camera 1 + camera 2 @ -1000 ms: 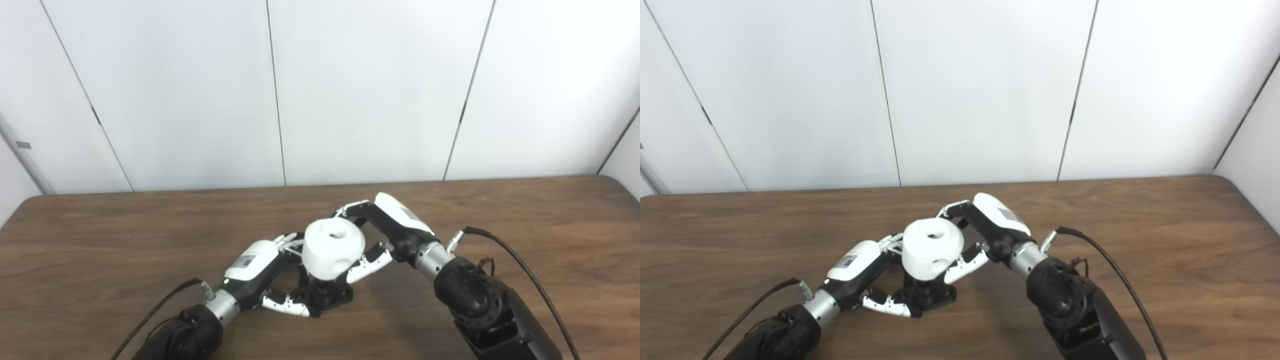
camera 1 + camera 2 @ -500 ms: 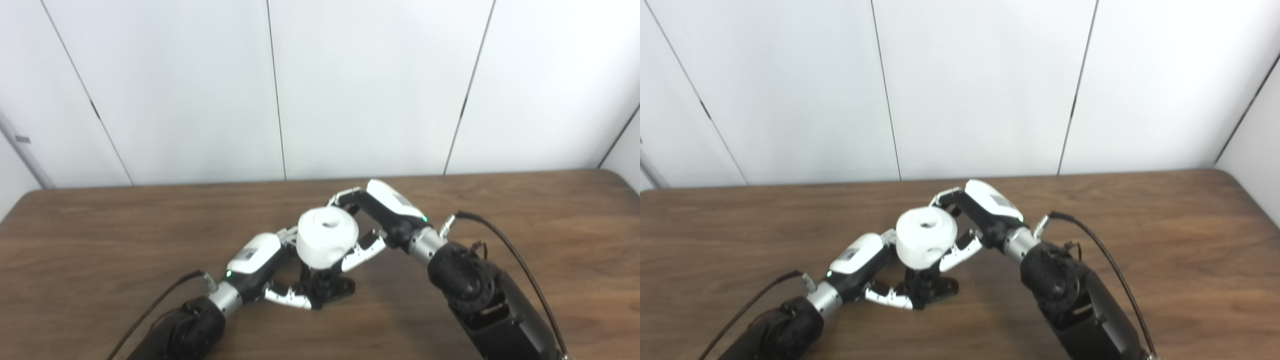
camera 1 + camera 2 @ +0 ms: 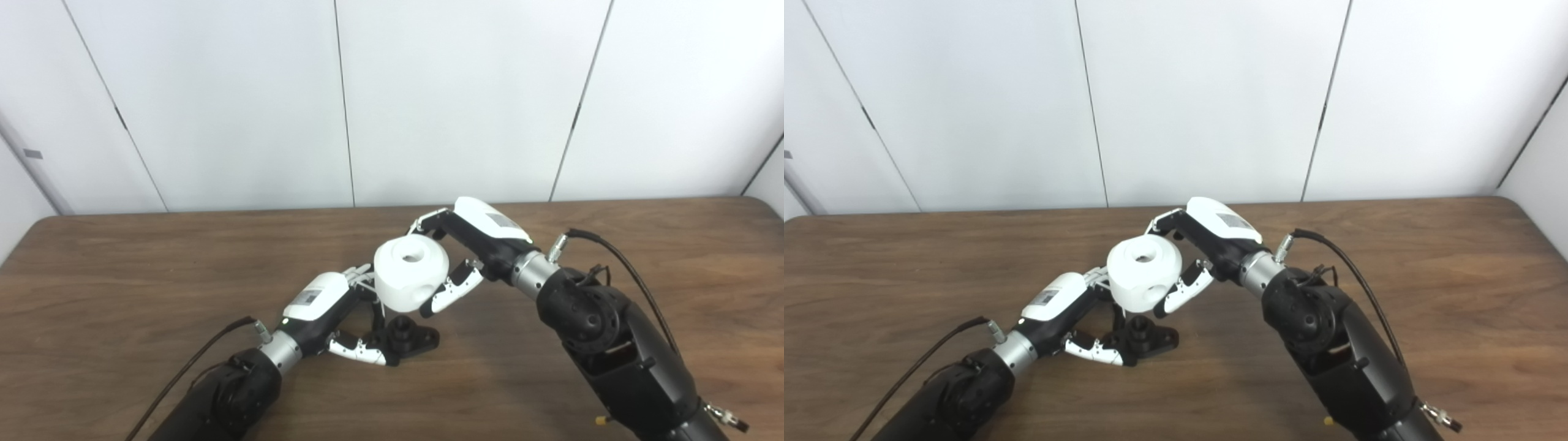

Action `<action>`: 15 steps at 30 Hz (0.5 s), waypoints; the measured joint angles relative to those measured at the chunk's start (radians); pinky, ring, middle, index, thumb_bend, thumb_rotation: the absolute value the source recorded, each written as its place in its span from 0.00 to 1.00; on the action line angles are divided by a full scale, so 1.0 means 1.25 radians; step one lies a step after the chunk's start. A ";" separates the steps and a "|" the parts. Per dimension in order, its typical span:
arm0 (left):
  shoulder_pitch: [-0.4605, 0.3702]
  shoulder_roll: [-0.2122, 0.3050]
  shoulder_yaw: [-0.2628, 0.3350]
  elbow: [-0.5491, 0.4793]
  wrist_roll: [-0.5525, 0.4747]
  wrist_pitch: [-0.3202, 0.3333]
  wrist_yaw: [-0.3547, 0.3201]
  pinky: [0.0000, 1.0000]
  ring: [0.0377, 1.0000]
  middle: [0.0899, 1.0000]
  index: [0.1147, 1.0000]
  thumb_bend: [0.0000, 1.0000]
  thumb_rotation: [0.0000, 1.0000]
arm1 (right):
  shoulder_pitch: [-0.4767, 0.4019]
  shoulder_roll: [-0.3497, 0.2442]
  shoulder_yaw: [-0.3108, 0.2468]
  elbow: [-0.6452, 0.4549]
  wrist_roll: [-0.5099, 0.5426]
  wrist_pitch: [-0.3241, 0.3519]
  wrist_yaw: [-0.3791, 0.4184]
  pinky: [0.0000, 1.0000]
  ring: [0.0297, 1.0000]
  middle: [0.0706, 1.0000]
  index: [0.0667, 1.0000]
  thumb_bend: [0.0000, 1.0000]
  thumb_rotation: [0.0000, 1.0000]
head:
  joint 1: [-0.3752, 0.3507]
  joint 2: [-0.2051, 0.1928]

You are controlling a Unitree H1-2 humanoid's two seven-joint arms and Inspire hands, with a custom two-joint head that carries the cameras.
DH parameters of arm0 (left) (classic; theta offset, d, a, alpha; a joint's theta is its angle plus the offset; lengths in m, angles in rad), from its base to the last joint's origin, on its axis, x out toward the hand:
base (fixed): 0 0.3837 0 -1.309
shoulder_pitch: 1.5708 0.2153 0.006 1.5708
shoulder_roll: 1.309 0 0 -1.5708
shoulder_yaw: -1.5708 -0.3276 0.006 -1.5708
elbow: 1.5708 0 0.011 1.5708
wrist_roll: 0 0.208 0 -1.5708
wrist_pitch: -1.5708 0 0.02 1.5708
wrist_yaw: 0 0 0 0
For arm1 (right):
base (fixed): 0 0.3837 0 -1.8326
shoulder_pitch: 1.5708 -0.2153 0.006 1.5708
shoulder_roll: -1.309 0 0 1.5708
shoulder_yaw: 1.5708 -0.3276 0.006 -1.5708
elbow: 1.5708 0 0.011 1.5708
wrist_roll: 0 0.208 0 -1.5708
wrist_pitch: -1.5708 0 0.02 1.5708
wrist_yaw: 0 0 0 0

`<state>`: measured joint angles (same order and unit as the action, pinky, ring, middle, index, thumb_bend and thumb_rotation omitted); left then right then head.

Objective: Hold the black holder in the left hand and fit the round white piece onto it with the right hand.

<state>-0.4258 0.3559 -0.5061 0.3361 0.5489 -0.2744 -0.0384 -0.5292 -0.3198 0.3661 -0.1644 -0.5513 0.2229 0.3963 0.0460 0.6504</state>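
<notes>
The black holder (image 3: 409, 339) sits on the wooden table (image 3: 122, 288) near the middle, its round post pointing up. My left hand (image 3: 334, 315) is shut on the holder from the left, fingers around its base. My right hand (image 3: 468, 257) is shut on the round white piece (image 3: 409, 274), a white drum with a hole in its top. The piece hangs just above and slightly behind the holder's post, apart from it. Both also show in the right eye view: the holder (image 3: 1144, 335) and the piece (image 3: 1144, 278).
White wall panels (image 3: 429, 92) stand behind the table's far edge. Black cables (image 3: 618, 269) trail from both wrists over the table. Bare wood lies to the left and right of the hands.
The whole picture shifted, so the camera moved. My right hand has lifted the white piece up off the holder's post; a gap now shows. My left hand stays on the holder.
</notes>
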 measured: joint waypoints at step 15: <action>0.001 0.000 -0.004 -0.011 0.002 0.017 -0.002 0.98 0.97 0.89 0.42 0.52 0.05 | 0.002 -0.006 0.008 0.034 -0.010 -0.033 0.011 0.73 0.77 0.71 0.44 0.53 0.14 | 0.000 0.005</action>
<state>-0.4242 0.3559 -0.5110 0.3218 0.5508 -0.2529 -0.0404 -0.5267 -0.3279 0.3762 -0.1221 -0.5635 0.1810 0.4096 0.0460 0.6566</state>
